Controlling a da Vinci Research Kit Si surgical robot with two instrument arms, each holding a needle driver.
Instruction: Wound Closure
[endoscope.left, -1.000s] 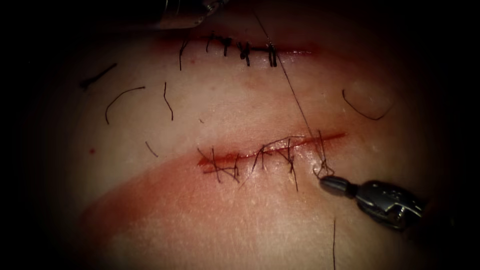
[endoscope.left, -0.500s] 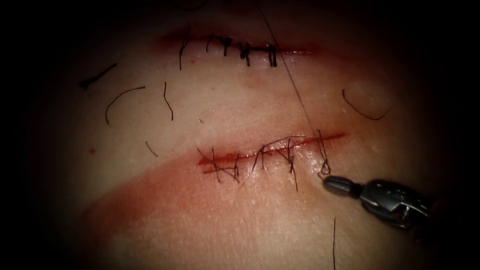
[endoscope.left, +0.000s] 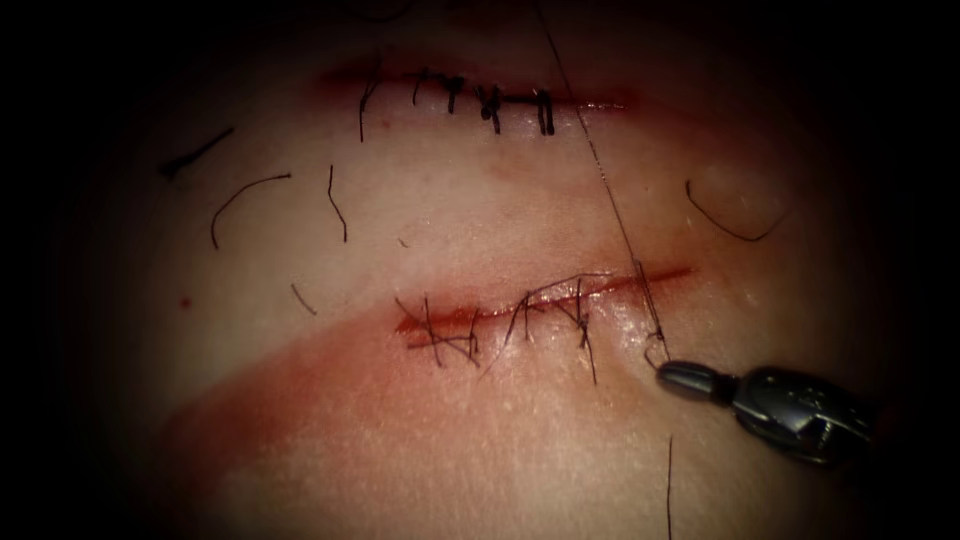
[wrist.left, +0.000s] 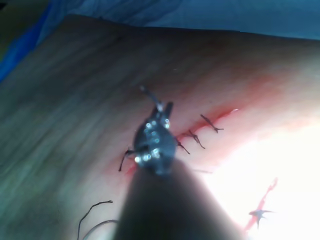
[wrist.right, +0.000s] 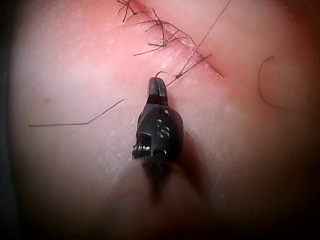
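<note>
My right tool (endoscope.left: 672, 375) lies just below the right end of the lower cut (endoscope.left: 545, 298), its jaws shut on the thread beside a small loop (endoscope.left: 655, 348) at the tissue surface. From there the thread (endoscope.left: 605, 195) runs taut up and to the left, past the upper cut (endoscope.left: 590, 103), to the picture's top edge. The right wrist view has the same tool (wrist.right: 156, 86) pinching thread (wrist.right: 187, 67) at the end of the stitched cut. In the left wrist view my left tool (wrist.left: 162, 107) hovers over a stitched cut, jaws closed on a thin dark strand (wrist.left: 149, 95).
Several stitches (endoscope.left: 450, 335) cross the lower cut, and more stitches (endoscope.left: 490, 100) close the upper cut. Cut ends of thread (endoscope.left: 245, 195) lie on the tissue at the left, with another end (endoscope.left: 725, 225) at the right. Red fluid (endoscope.left: 330, 380) stains the tissue below the lower cut.
The left tool has left the endoscope view's top edge. My right tool has drifted right and slightly down with the thread, and the tangle at its tip has drawn into a small loop.
</note>
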